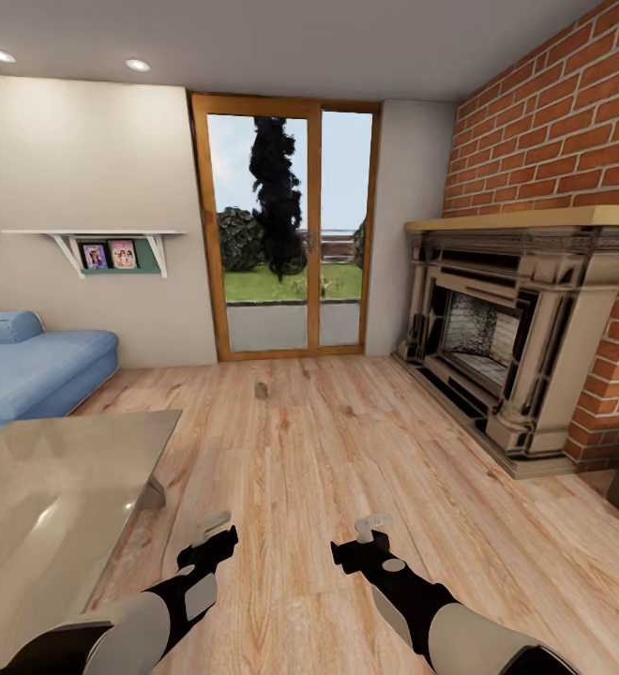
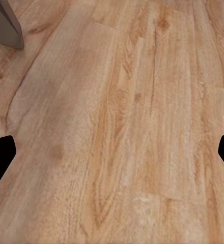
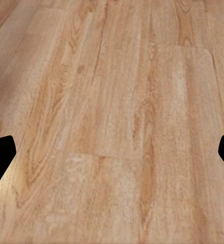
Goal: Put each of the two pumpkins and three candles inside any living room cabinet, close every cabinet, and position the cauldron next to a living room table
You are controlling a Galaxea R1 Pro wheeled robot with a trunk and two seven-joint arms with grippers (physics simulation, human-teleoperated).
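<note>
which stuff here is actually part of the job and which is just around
Job:
- table
- small tan-brown thing on the floor, maybe a candle, too small to tell
- left gripper and right gripper, jaws open, empty

Just around:
- sofa
- fireplace
- wall shelf
- glass doors

Ahead of both grippers, wood floor [image 1: 347, 450], glass door [image 1: 286, 225]; brick fireplace [image 1: 506, 328] right, blue sofa [image 1: 28, 366] left.

no readable text, labels or signs

Wood floor [image 3: 112, 122] — pincer [image 3: 112, 152] fingertips [image 3: 1, 152] apart
</note>
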